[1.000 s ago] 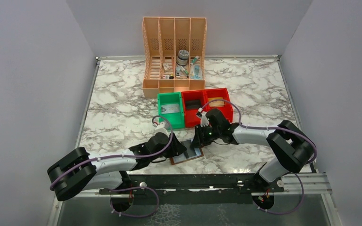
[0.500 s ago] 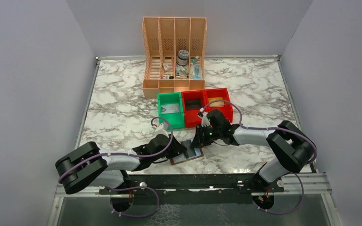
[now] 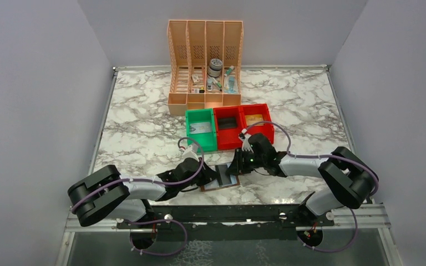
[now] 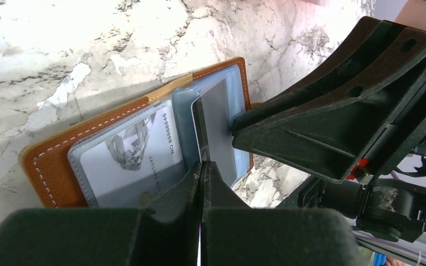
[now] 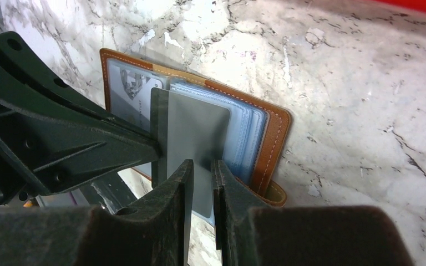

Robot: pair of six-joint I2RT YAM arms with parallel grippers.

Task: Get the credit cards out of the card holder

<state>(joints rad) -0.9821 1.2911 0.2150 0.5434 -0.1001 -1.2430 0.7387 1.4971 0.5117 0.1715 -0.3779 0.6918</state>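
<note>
We see one grey card (image 5: 191, 122) half out of the card holder (image 5: 274, 144). The left gripper (image 4: 202, 166) has its jaws closed on the card. The right gripper (image 5: 202, 166) has its jaws barely parted, grip unclear. A silver card (image 4: 133, 160) sits sleeved.

You had a white table (image 3: 144, 127) veined with a grey marble pattern, with plain walls on its left, right and far sides. At the far edge, about the middle, a peach perforated file organiser (image 3: 177, 103) stood directly on it. Just on the near side of that, three open bins sat in a row with side walls touching: a green bin (image 3: 189, 125) on the left, a red bin (image 3: 226, 143) in the middle and a second red bin (image 3: 255, 106) on the right. Nearer still, close to the near edge, the brown card holder (image 4: 47, 166) lay open on the marble.
</note>
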